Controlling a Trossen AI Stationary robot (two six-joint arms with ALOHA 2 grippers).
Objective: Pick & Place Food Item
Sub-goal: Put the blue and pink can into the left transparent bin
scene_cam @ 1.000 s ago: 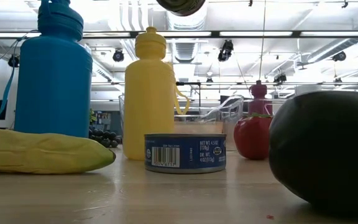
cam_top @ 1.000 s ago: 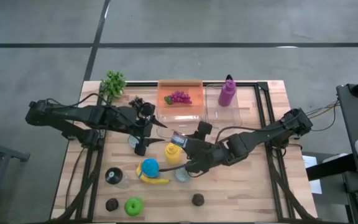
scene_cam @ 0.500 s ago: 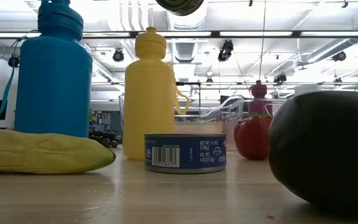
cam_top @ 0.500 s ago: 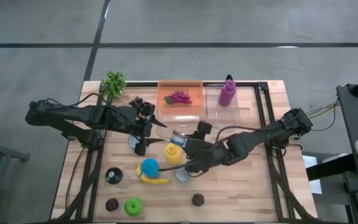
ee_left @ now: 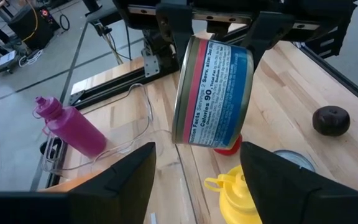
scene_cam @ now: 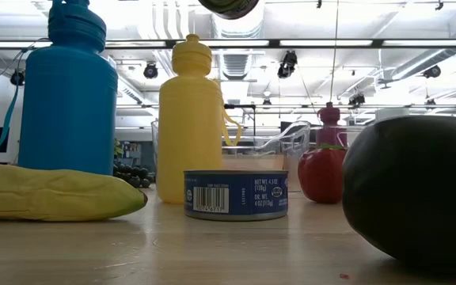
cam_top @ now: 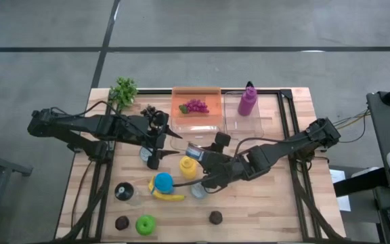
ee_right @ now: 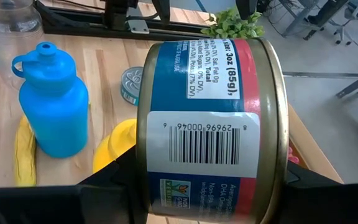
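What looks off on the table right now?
Nothing: the purple bottle stands upright in the clear bin. The can clamped in the right gripper looks undamaged.

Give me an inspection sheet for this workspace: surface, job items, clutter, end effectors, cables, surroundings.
Surface: wooden table, crowded.
Job's things: blue-and-red can held by the right end effector; grapes in the orange bin.
Clutter: blue bottle, yellow bottle, banana, magenta bottle, second can, green plant.
End effectors: right shut on the can above mid-table; left end effector open, facing the can.
Cables: a thin wire lies on the wood.
Surroundings: grey floor; lit room behind.
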